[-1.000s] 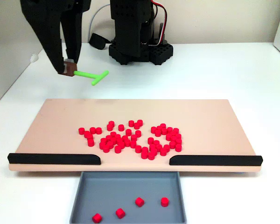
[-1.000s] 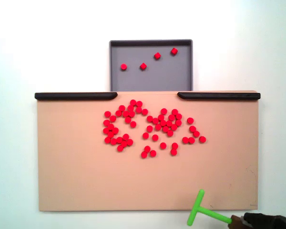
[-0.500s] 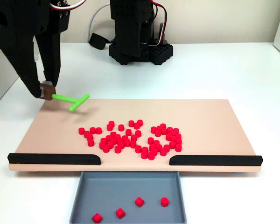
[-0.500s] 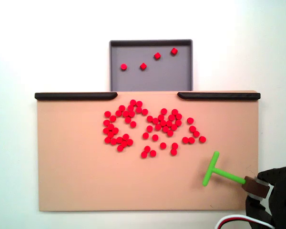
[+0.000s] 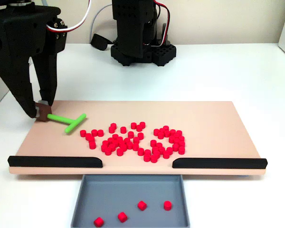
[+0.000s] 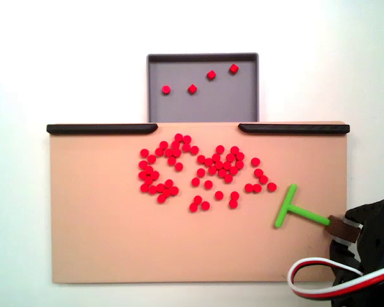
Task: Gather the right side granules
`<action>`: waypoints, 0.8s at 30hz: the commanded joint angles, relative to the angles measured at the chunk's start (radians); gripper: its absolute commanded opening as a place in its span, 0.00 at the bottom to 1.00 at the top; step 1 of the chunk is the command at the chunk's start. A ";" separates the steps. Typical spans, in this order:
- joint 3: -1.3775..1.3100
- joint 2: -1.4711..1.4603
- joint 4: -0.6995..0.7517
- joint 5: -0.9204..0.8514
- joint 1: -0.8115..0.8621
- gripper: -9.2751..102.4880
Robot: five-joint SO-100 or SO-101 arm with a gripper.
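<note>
— Red granules are seen scattered mid-board, with four more lying in the grey tray. What lies around them?

— Two black rails edge the tan board on the white counter. The end effector is clamped on the green T-stick, near the granules.

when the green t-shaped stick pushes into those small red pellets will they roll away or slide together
The small red cylindrical pellets are loose and lie flat on the smooth tan board, so they would probably slide. Some may tip and roll. The green T-shaped stick looks rigid enough to sweep several at once.
</note>
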 commanded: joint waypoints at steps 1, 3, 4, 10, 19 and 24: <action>-0.034 -0.002 -0.003 -0.416 -0.014 0.08; -0.034 -0.006 -0.003 -0.410 -0.017 0.08; -0.034 -0.009 -0.005 -0.408 -0.018 0.08; -0.058 -0.035 -0.005 -0.388 -0.029 0.08; -0.080 -0.066 -0.003 -0.374 -0.035 0.08; -0.078 -0.080 -0.003 -0.339 -0.048 0.08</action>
